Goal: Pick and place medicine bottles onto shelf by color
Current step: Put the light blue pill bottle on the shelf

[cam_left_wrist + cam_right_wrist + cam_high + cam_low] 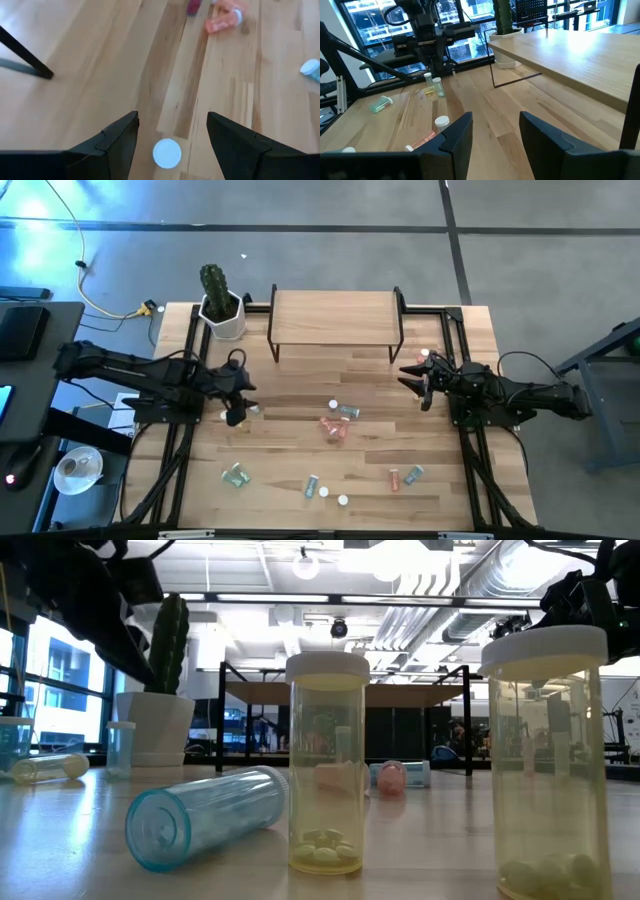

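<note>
None of the medicine bottles sits on the shelf (335,315) yet; its light-wood top at the far edge is bare, so sorting by colour has, I judge, barely begun. Most bottles lie scattered across the near half of the table (300,390), a pink pair (334,427) at the middle.

At the left, the left gripper (236,412) hangs with fingers spread wide above a white-capped upright bottle (167,153), apparently lined up to descend and grasp it.

At the right, the right gripper (495,132) waits beside the shelf's right legs, fingers parted and empty.

Bare wood between the bottles and the shelf leaves open room for a carry; the cactus pot (222,308) stands just left of the shelf.
</note>
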Controlling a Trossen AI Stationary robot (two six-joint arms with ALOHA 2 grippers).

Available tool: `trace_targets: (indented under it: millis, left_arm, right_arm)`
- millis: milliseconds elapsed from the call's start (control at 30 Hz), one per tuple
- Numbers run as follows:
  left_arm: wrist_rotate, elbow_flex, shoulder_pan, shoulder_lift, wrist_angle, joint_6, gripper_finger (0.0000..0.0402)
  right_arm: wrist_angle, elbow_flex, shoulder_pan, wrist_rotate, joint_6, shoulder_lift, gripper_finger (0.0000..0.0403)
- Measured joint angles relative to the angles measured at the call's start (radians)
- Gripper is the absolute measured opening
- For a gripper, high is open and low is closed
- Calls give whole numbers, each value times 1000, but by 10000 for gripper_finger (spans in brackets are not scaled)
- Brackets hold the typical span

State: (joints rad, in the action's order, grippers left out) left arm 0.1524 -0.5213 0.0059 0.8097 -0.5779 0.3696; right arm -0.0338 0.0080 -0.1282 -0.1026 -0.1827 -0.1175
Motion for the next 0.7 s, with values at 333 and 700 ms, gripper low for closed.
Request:
trace_targets:
  millis: [333, 700]
  left_arm:
    - [-13, 0, 0, 97, -3, 24, 226]
    - [-25, 0, 0, 195, -6, 42, 226]
  right_arm:
    - [0, 0, 0, 0, 0, 0, 154]
    - [0, 0, 0, 0, 0, 0, 154]
